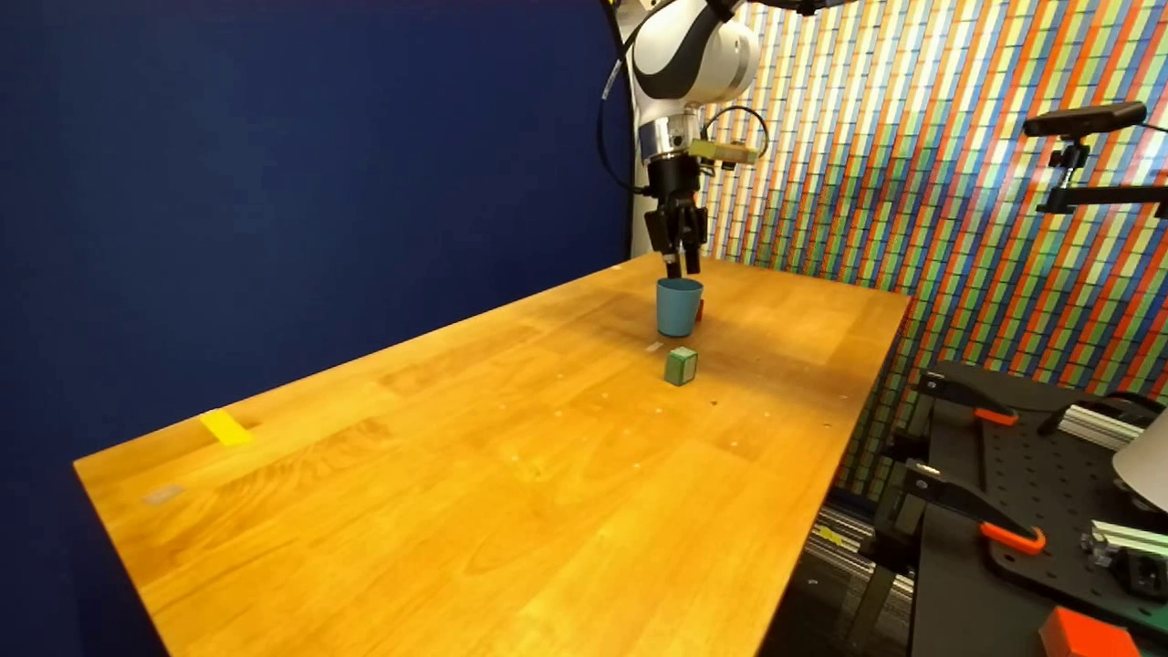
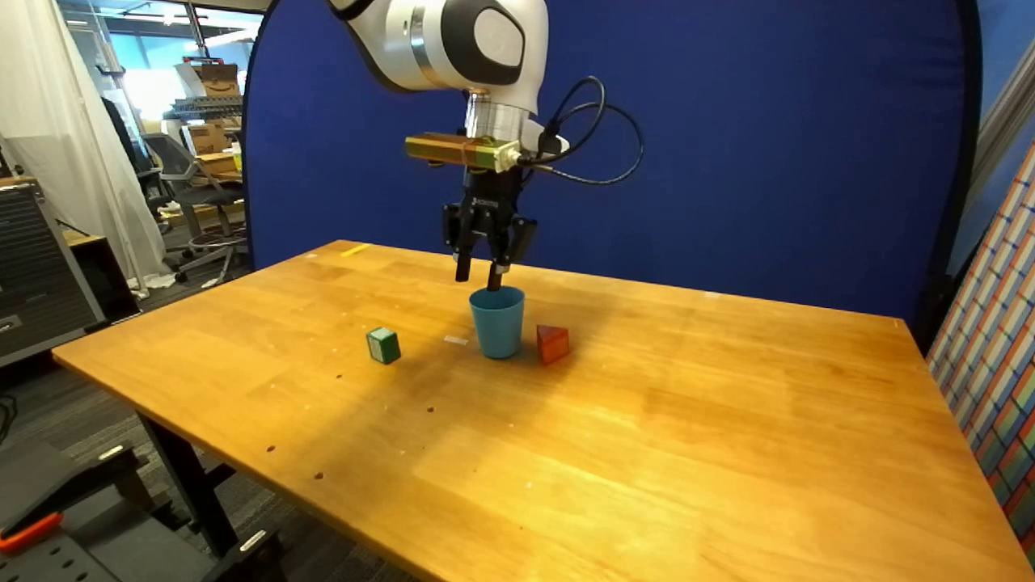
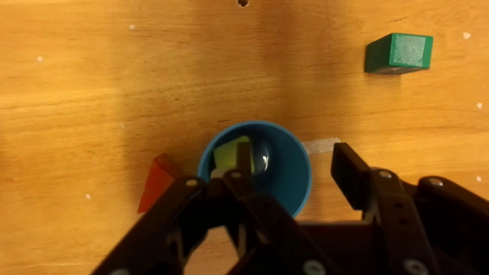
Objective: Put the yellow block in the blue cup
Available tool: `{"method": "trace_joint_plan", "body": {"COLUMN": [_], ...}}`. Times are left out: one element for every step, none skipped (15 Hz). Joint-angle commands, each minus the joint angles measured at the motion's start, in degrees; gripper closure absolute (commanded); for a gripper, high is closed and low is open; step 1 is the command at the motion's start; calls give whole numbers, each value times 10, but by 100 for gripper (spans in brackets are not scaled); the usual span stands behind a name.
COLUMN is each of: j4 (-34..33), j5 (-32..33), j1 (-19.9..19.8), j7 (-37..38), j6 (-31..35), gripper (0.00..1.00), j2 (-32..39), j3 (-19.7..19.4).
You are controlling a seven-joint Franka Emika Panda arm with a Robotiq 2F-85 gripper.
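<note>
The blue cup (image 1: 678,312) stands upright on the table in both exterior views (image 2: 499,330). In the wrist view its open mouth (image 3: 292,168) shows from above. The yellow block (image 3: 226,154) lies inside the cup, against the left side as the wrist view shows it, partly covered by a finger. The cup wall hides it in both exterior views. My gripper (image 2: 479,281) is open, with nothing between its fingers, just above the cup. In the wrist view the gripper (image 3: 294,164) has one finger over the cup's mouth and the other out to the right of the rim.
A red block (image 2: 553,345) stands close beside the cup. A green block (image 2: 383,346) stands on the cup's other side, a little farther off; it also shows in the wrist view (image 3: 408,51). A yellow tape strip (image 1: 225,427) lies near the table's edge (image 1: 365,351).
</note>
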State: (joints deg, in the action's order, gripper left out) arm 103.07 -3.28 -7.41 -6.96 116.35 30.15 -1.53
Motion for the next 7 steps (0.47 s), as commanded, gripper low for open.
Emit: {"method": "trace_joint_plan", "body": {"j4": [16, -1, 0, 0, 0, 0, 1], "j5": [-38, -14, -21, -23, -24, -24, -24], "j1": [-14, 0, -1, -1, -1, -1, -1], "j7": [-28, -6, -10, -12, -12, -13, -13], "j6": [3, -1, -1, -1, -1, -1, -1], "gripper": [11, 28, 21, 12, 11, 11, 11], "j2": [-27, -2, -4, -6, -7, -8, -8], "j3": [10, -1, 0, 0, 0, 0, 0]}}
